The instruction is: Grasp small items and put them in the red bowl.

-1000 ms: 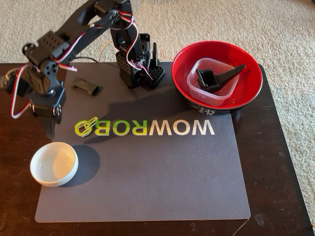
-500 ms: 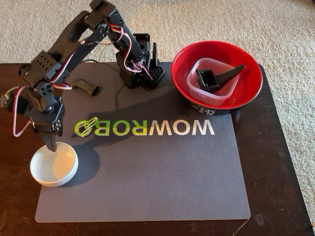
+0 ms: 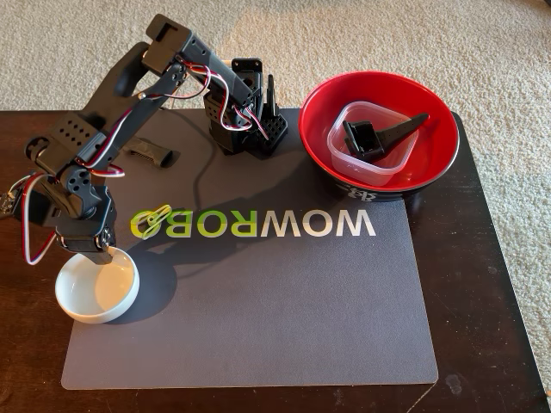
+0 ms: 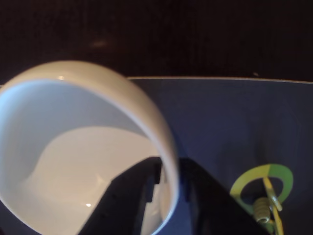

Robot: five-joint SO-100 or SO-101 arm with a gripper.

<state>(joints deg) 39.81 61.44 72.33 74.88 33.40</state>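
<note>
The small white dish [image 3: 108,297] sits at the left end of the grey mat [image 3: 258,301]. My gripper [image 3: 96,255] has come down on its far rim. In the wrist view the dish [image 4: 73,161] fills the left, and my gripper [image 4: 169,169] has one finger inside and one outside the rim, closed against it. Yellow-green lettering lies just right of the dish. A black clip piece [image 3: 151,153] lies at the mat's back left. The red bowl [image 3: 430,159] at the back right holds the clear tub [image 3: 344,157] with a black clip piece [image 3: 366,138] in it.
The arm's base [image 3: 245,120] stands at the mat's back edge, between the loose clip piece and the red bowl. The dark table [image 3: 491,284] ends close to the mat on the right and back. Carpet lies beyond it.
The arm has reached forward and lowered from above the mat's back left down onto the white dish's rim. The dish has shifted slightly to the right.
</note>
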